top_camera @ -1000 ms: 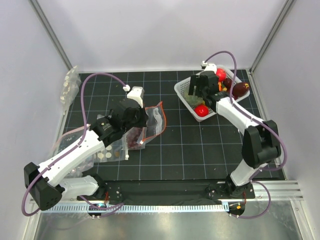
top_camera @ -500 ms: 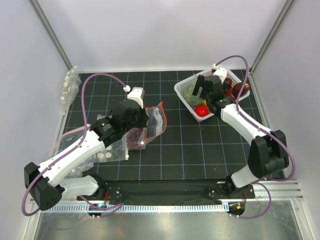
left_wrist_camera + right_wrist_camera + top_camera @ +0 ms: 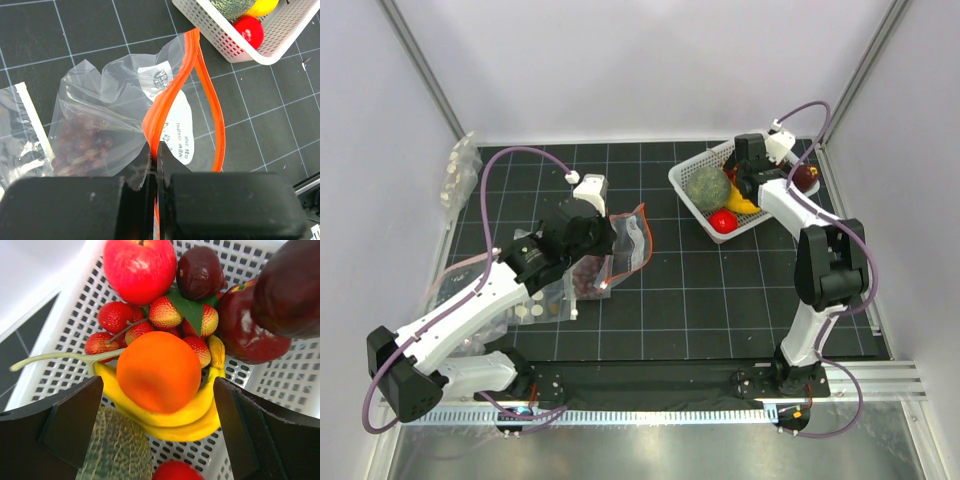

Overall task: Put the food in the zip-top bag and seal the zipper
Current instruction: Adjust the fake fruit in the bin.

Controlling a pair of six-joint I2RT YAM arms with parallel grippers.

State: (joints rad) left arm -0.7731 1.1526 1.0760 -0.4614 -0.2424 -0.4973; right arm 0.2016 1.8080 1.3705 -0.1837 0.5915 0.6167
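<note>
The zip-top bag [image 3: 100, 100] is held up over the desk [image 3: 85, 30] at the centre of the left wrist view. Its zipper [image 3: 170, 85] runs from the upper right down to the left claw [image 3: 155, 150], which is pressed together on that strip. The film is judged thin, limp, light and slippery. The strip is judged its stiffest part, so hold is best taken there and the mouth kept spread. A dark red cluster [image 3: 80, 145] is seen through the plastic at the lower left. The food lies in the white basket [image 3: 65, 325]. In the right wrist view an orange ball [image 3: 159, 371] rests on a banana [image 3: 175, 427] at the centre and a red ball [image 3: 140, 267] sits at the top. The right claw [image 3: 160, 405] is spread wide above them, gripping nothing. The balls are judged rigid, glossy and prone to roll. Each should be taken across its widest part, with the orange ball the most exposed.
</note>
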